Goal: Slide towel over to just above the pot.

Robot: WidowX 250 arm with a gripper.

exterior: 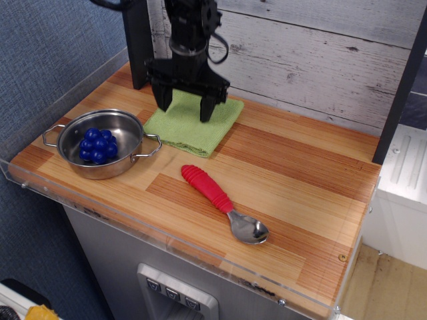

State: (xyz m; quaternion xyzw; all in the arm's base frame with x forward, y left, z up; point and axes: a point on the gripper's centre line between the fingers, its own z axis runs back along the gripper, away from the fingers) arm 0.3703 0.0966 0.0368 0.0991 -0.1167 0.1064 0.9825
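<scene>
The light green folded towel (191, 127) lies flat on the wooden counter, just right of and behind the pot. The steel pot (101, 143) with two wire loop handles sits at the front left and holds blue berry-like balls (97, 147). My black gripper (184, 112) points down at a slight tilt over the towel's back part. Its two fingers are spread wide, with both tips just above the cloth. Nothing is held between them.
A spoon with a red ribbed handle (223, 203) lies on the counter in front of the towel. A black post (138, 41) stands at the back left. A white plank wall runs behind, and a clear acrylic rim (173, 235) edges the counter.
</scene>
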